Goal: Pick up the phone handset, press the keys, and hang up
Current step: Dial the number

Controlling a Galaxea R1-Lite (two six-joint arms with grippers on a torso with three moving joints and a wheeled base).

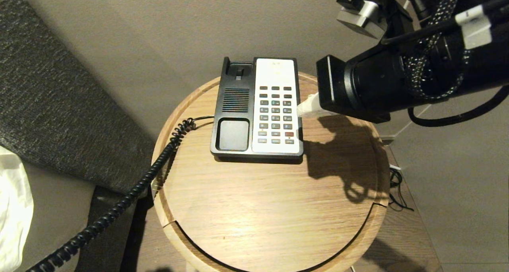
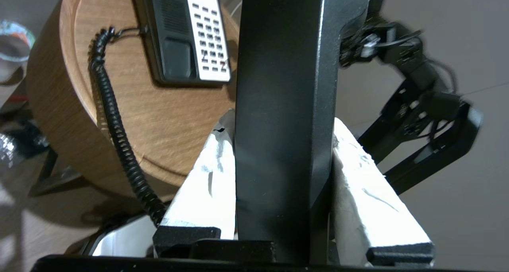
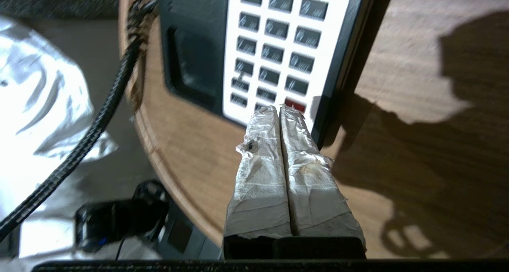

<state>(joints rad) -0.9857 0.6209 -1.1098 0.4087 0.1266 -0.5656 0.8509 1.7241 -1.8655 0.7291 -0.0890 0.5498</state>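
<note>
— Beyond the head view's left edge, where is the long glossy black plastic phone handset?
— Clamped between the left gripper fingers; only its black coiled cord shows there.
— The right gripper?
— Jaws pressed together, tips over the small dark grey keys near the red one. Key markings are unreadable.

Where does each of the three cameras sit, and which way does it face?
Head view: high, facing down at the round wooden table; right arm enters.
Left wrist view: behind jaws clamping the glossy black phone handset.
Right wrist view: behind shut jaws, facing the dark grey keys.
All share the black-and-white desk phone.
</note>
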